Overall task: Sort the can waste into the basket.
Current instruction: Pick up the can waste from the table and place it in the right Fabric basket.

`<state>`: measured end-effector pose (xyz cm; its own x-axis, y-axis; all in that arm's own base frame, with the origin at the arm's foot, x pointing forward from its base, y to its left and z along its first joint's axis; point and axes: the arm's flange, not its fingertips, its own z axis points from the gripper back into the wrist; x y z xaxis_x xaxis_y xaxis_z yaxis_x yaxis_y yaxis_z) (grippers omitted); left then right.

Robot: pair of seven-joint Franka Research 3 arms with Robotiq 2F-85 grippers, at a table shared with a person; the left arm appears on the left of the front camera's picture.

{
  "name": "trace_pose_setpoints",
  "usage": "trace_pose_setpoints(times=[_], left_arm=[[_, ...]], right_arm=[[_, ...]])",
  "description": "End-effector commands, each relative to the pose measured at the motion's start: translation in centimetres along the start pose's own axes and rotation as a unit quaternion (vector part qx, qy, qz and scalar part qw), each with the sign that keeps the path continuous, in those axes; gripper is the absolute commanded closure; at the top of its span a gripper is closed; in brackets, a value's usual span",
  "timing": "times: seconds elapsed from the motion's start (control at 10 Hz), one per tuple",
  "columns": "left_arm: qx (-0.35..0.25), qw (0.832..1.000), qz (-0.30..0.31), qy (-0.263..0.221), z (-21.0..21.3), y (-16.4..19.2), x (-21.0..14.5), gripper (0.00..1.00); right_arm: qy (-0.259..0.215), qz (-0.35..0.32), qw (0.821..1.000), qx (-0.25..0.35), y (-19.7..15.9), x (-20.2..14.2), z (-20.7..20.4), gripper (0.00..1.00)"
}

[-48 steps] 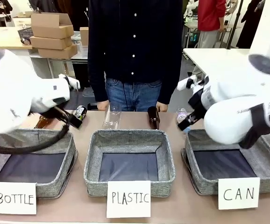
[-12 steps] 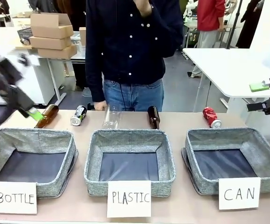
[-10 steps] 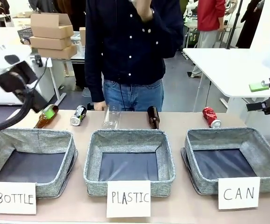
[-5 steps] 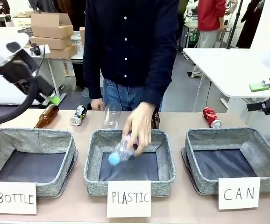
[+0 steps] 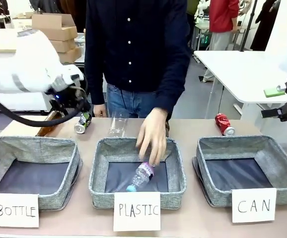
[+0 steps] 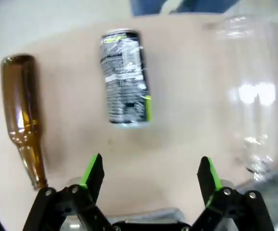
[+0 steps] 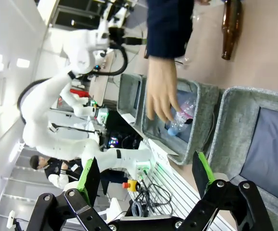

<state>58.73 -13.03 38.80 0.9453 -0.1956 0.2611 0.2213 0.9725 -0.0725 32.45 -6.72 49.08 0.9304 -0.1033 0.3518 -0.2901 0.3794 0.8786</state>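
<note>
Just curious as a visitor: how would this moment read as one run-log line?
left gripper open, aimed at black-and-silver can | right gripper open, empty | red can on table | basket holds no cans

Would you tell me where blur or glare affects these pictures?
Left wrist view: the black-and-silver metal can is soft, and glare whitens the clear plastic bottle. Front view: the person's hand is slightly smeared. Right wrist view: overexposed at its left.
</note>
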Motion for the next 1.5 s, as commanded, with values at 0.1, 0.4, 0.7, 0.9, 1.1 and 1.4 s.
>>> trace_pose_setpoints(times=[0.1, 0.4, 0.7, 0.9, 1.1, 1.4], left_arm=[[0.069, 0.996, 0.013, 0.051, -2.5, 0.3, 2.8, 0.00], [0.025, 0.999, -0.024, 0.026, -5.6, 0.4, 3.3, 0.00], [0.033, 0.999, -0.035, 0.010, -6.9, 0.8, 3.9, 0.00], [0.025, 0.998, -0.056, 0.014, -7.9, 0.5, 4.2, 0.00], [0.019, 0.998, -0.058, 0.000, -7.9, 0.2, 4.2, 0.00], [0.035, 0.998, -0.057, -0.013, -7.7, 0.5, 4.1, 0.60]], right_arm=[[-0.008, 0.015, 1.000, 0.011, 0.1, 0.4, -0.1, 0.00], [-0.008, 0.015, 1.000, 0.011, 0.1, 0.4, -0.1, 0.00], [-0.008, 0.015, 1.000, 0.011, 0.1, 0.4, -0.1, 0.00], [-0.008, 0.015, 1.000, 0.011, 0.1, 0.4, -0.1, 0.00], [-0.008, 0.015, 1.000, 0.011, 0.1, 0.4, -0.1, 0.00], [-0.008, 0.015, 1.000, 0.011, 0.1, 0.4, -0.1, 0.00]])
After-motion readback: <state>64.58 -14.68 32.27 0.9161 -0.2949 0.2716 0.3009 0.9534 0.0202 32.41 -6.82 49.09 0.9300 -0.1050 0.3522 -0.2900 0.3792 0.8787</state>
